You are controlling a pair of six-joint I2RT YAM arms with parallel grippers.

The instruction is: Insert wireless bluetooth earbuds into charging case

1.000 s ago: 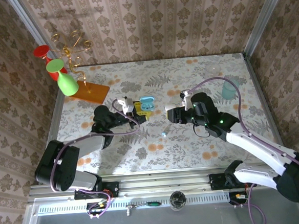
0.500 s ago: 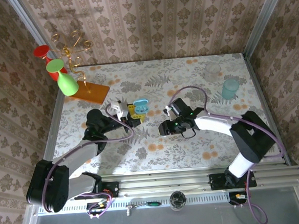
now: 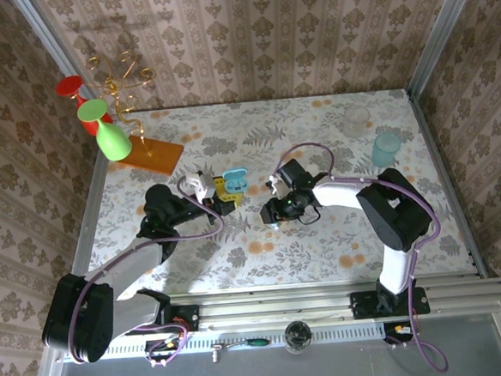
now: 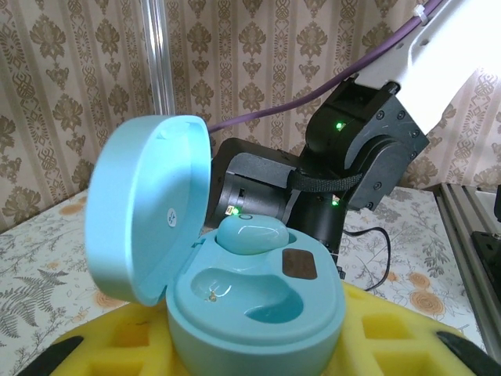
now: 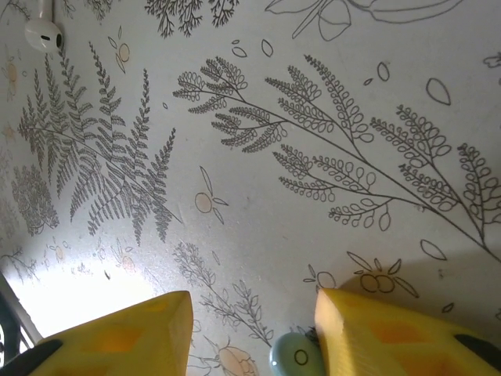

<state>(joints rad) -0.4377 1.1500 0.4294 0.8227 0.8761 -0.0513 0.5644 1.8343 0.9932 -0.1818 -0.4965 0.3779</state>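
Bright even light, soft shadows, glare patch on tabletop point(image 5: 78, 301)

We see the earbud point(image 5: 288, 356) at the right wrist view's lower edge only in part, its body cut off. The charging case point(image 4: 258, 313) likewise loses its base below the frame.

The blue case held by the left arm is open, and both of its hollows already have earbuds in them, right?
Not quite: the blue case is open, but only one earbud sits in it. The hollow beside it is empty, as the left wrist view shows.
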